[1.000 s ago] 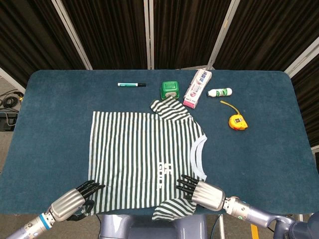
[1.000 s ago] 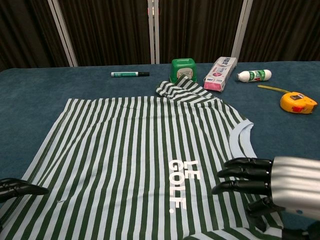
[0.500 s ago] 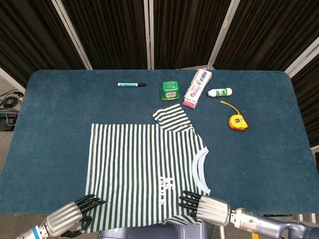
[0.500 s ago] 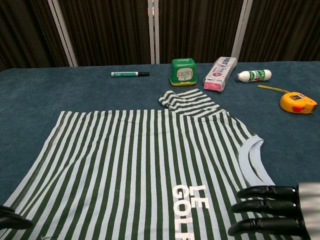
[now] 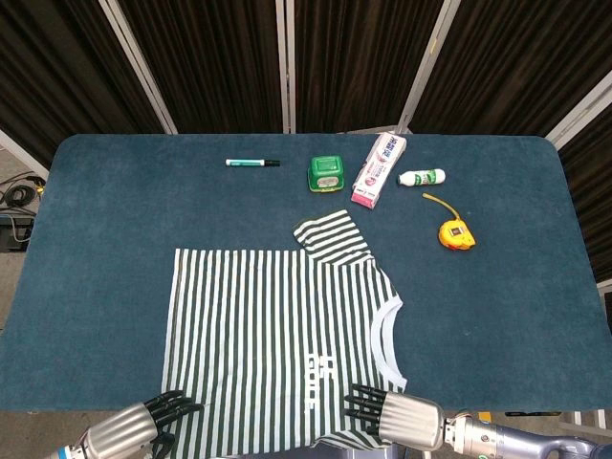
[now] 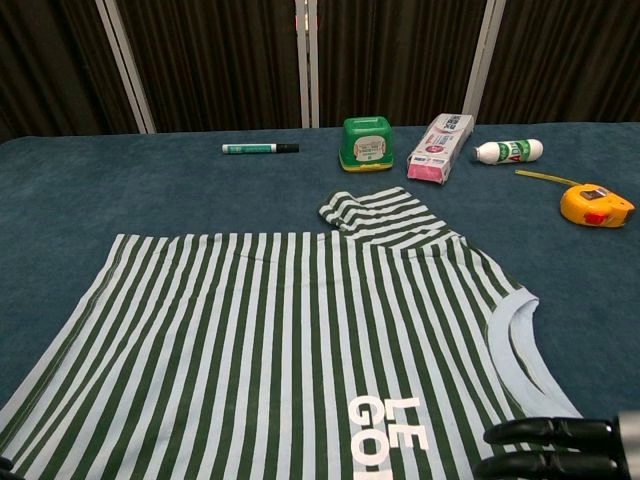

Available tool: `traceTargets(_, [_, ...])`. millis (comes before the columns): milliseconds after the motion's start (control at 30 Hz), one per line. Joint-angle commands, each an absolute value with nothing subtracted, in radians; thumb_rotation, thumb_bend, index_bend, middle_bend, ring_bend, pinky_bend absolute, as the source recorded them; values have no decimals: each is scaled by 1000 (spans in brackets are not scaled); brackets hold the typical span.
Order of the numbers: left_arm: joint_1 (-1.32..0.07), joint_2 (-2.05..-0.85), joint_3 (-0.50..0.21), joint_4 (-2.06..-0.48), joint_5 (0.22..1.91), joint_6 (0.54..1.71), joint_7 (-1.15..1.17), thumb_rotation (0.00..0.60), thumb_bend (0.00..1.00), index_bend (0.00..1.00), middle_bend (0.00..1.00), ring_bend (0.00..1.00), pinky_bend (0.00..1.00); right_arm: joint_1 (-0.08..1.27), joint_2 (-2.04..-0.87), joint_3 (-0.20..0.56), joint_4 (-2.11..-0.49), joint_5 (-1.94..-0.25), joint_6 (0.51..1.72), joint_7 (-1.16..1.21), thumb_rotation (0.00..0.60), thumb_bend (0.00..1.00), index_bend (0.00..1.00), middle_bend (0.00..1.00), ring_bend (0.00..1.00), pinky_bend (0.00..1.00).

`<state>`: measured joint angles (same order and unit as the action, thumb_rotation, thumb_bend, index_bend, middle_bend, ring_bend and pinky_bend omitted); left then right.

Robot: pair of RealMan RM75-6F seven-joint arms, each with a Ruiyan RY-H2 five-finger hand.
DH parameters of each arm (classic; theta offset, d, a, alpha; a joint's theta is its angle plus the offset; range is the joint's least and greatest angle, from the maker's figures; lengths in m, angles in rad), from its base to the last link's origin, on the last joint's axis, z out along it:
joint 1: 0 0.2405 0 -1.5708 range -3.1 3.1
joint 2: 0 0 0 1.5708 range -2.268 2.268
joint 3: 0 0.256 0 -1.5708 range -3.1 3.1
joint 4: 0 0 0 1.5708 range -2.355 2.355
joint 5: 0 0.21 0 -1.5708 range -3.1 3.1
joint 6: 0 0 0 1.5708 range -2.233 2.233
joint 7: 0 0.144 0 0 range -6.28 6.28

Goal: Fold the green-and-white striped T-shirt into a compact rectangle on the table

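The left hand [image 5: 134, 432] sits at the near table edge, its dark fingers curled onto the bottom left corner of the striped T-shirt [image 5: 277, 335]. I cannot tell if it pinches the cloth. The shirt lies partly on the blue table [image 5: 96, 249], its near side hanging past the near edge, with one sleeve [image 5: 328, 236] sticking out toward the back. The right hand [image 5: 397, 421] rests its fingers on the shirt near the neck hole; whether it holds cloth is hidden too. This looks like the getting-ready step, laying the shirt smooth. Next, both hands need a firm hold to lift the near side and fold it away. Beyond the shirt is open room, then the pen [image 5: 252, 163], green box [image 5: 326, 173], pink box [image 5: 380, 170], bottle [image 5: 422, 177] and yellow tape measure [image 5: 456, 233].
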<state>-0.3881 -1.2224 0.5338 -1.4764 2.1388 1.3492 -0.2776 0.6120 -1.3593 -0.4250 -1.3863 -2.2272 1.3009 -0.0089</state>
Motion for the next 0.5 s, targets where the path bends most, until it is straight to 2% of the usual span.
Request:
traceTargets(33, [-389,-1219,538,-1481,2144,1347,-277,600,473,853,0,0,0,610,-1356,-429,-1393,-2231,1296,-13,600,430,764,121,0,0])
traceTargets(500, [-393,-1215,553,-1498,2165,1330,-279,600,473,854,0,0,0,603,-1337,-448,-1413,-2254,1298,-6,600,430,767,121,0,0])
